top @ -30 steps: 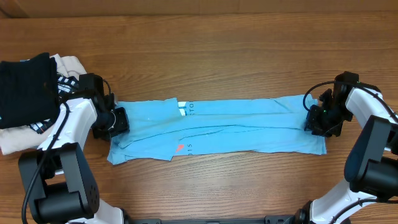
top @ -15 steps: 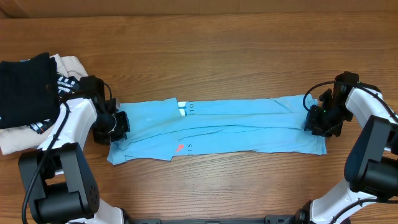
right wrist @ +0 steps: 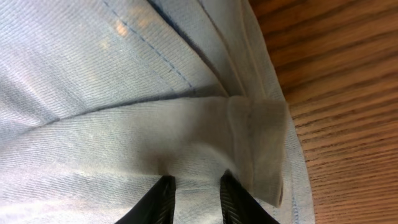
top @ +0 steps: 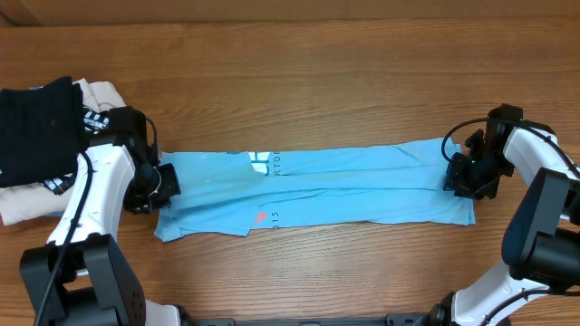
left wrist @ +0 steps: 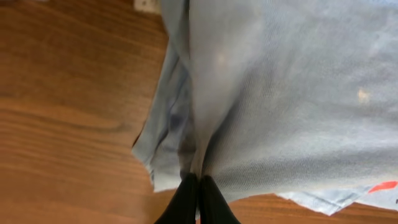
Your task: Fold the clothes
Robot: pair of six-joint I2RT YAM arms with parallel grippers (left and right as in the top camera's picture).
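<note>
The left pincer (left wrist: pixel 199 190) is pressed fully together on a pleat of the sky-blue T-shirt (top: pixel 344 186), and creases run up from the nip. The right pincer (right wrist: pixel 198 194) stands narrow, with a thick doubled hem (right wrist: pixel 261 149) bunched beside its fingers, so it is not holding that end. In the overhead view the T-shirt lies as a long band across the counter (top: pixel 317 81), already folded lengthwise. The left pincer holds its 9 o'clock end and the right pincer only rests open on its 3 o'clock end.

The step in hand looks like straightening the left end with a small tug. To do it well, the left hold should take every layer, since the left end fans open toward 7 o'clock with loose lower layers outside the grip. Lift only enough to clear the cloth beneath and keep light tension along the band so the long creases stay straight. The left end should come down square, edges matched.

The long edge at 6 o'clock is ragged near the coral mark (top: pixel 263 215), where a corner steps out, and it may need smoothing. Open wood lies broad toward 12 o'clock and narrower toward 6 o'clock. A black garment (top: pixel 36 127) on a cream garment (top: pixel 16 206) sits at 10 o'clock, close beside the left arm, so a swing that way is cramped.
</note>
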